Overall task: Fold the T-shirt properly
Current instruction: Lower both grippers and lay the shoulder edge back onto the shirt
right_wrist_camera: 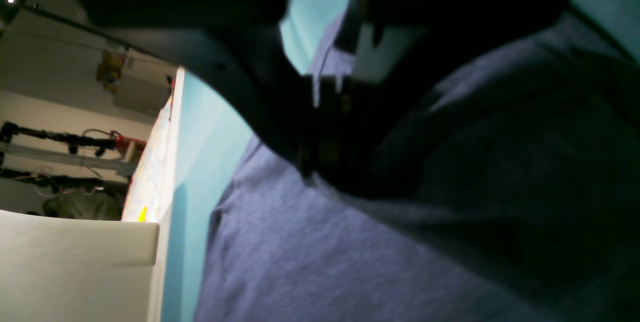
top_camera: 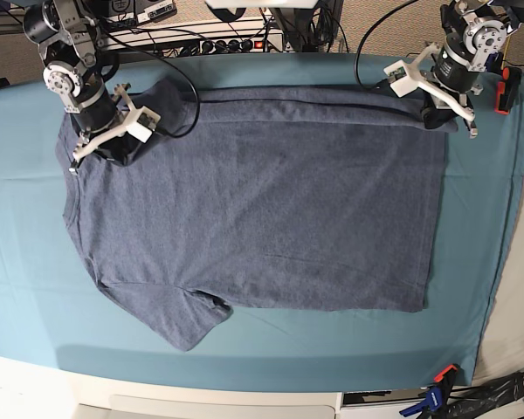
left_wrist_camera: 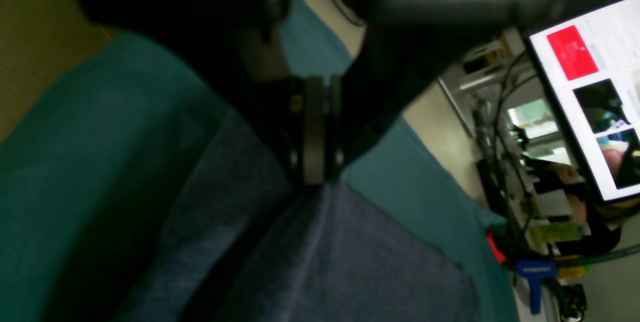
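Note:
The slate blue-grey T-shirt [top_camera: 262, 201] lies spread flat, plain side up, neck to the left and hem to the right. Its far long edge is folded over in a narrow band. My left gripper [top_camera: 438, 120] is at the far right hem corner, shut on a pinch of T-shirt fabric [left_wrist_camera: 350, 252] that rises in a ridge to its fingertips [left_wrist_camera: 320, 179]. My right gripper [top_camera: 113, 148] is at the far left shoulder beside the collar. It is shut, its tips [right_wrist_camera: 312, 172] holding a pinch of the T-shirt [right_wrist_camera: 300, 252] well above the table. One sleeve sticks out at the near left.
The teal table cloth [top_camera: 244, 349] covers the table on all sides of the shirt. Cables and a power strip [top_camera: 210, 39] run along the far edge. A red clamp [top_camera: 505, 92] and a blue clamp [top_camera: 437, 397] grip the cloth's right side. A lit monitor [left_wrist_camera: 590, 87] stands beyond.

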You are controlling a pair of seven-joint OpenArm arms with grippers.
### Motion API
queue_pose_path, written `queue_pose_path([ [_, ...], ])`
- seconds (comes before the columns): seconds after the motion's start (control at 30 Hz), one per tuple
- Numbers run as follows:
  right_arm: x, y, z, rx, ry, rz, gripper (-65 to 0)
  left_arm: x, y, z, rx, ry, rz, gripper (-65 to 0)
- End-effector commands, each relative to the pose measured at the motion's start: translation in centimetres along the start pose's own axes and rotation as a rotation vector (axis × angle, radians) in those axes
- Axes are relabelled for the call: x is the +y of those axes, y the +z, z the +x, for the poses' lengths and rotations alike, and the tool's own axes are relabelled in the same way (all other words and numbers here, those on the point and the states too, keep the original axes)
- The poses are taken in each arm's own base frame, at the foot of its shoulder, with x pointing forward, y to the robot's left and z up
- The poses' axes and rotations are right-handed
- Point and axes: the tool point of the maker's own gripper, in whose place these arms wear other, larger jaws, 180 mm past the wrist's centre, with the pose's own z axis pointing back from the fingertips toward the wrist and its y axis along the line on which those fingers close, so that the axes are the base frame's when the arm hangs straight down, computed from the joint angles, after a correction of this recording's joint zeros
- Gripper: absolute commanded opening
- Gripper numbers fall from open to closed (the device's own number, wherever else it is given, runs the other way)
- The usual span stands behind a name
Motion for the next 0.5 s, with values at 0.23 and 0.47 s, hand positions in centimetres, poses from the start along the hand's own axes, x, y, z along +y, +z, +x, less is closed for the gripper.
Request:
queue_pose_path([
  [0.23,-4.5,-0.6,0.5,-0.014,0.001,-0.12,-65.0,1.5,-2.0,-1.4,0.002,0.003,0.028,-65.0],
  [0.47,-5.4,-0.8,0.7,-0.018,0.003,-0.143,-65.0,2.7,-4.2,-2.3,-0.001,0.027,0.012,-65.0],
])
